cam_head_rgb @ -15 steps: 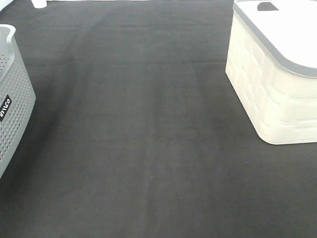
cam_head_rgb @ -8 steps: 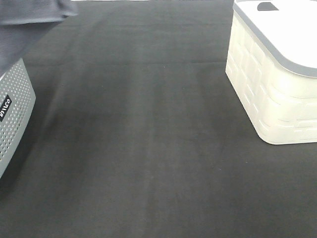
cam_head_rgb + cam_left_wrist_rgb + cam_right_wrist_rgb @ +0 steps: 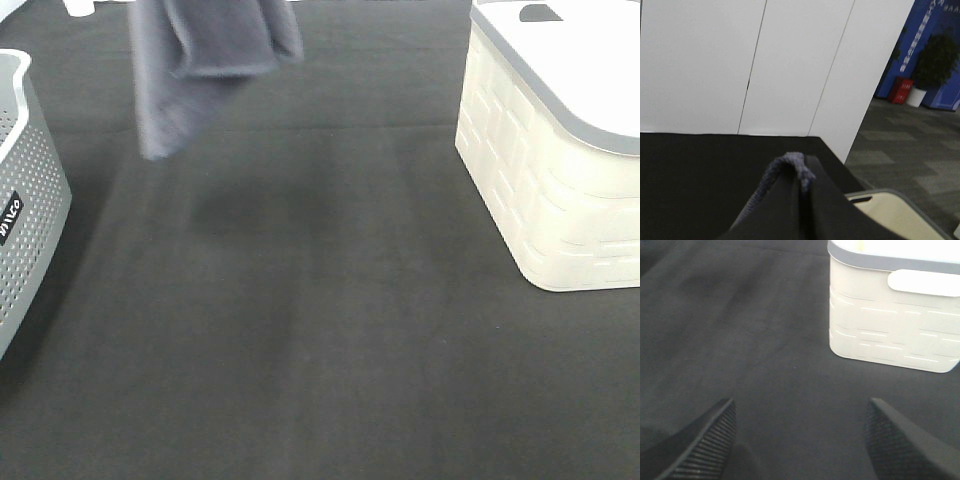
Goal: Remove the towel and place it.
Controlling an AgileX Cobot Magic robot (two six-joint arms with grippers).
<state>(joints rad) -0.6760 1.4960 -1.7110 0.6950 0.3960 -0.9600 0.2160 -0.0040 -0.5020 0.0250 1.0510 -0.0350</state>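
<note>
**Black tabletop, towel lifted clear**

The black mat stretches between the grey basket and the white bin. The towel, over the basket a moment ago, now hangs above the mat's far left. Removal looks done to me, and placing remains. My left claw, raised high, seems pinched tight on a fold, though the view is dim. My right claw hovers low, fingers spread, holding nothing.

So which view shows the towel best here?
Exterior high: the towel hangs in folds above the black mat, most of its drape visible, though its top is cut off. Left wrist shows only a pinched fold in the left gripper. Right wrist shows none of it.
</note>
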